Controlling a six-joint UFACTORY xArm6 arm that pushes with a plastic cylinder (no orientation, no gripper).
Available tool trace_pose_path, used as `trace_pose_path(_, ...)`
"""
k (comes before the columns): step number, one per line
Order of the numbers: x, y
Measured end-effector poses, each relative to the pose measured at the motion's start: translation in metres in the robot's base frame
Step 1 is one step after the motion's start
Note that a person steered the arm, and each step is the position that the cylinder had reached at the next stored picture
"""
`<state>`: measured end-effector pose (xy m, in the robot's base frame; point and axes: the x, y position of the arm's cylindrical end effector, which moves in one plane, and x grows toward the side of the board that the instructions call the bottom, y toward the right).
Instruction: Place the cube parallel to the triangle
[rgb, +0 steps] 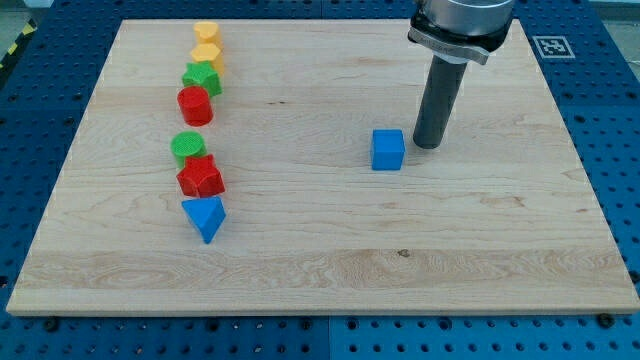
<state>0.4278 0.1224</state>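
A blue cube (388, 150) sits near the middle of the wooden board (320, 250). A blue triangle (205, 217) lies at the view's left, at the bottom end of a column of blocks. My tip (429, 145) rests on the board just to the right of the blue cube, slightly above its level in the view, very close to it or touching its right side.
A column of blocks runs down the view's left: two yellow blocks (207, 45), a green block (202, 78), a red cylinder (195, 105), a green cylinder (187, 148) and a red block (200, 176). Blue pegboard surrounds the board.
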Motion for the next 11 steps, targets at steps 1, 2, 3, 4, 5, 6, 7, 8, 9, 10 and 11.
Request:
trace_pose_path(1,-0.003,-0.003)
trace_pose_path(2,-0.003,-0.026)
trace_pose_path(3,0.0,-0.053)
trace_pose_path(4,0.011,-0.069)
trace_pose_path(5,0.03,-0.088)
trace_pose_path(6,0.035,-0.114)
trace_pose_path(7,0.041,-0.135)
trace_pose_path(8,0.062,-0.135)
trace_pose_path(9,0.081,-0.133)
trace_pose_path(10,0.095,-0.121)
trace_pose_path(11,0.102,-0.093)
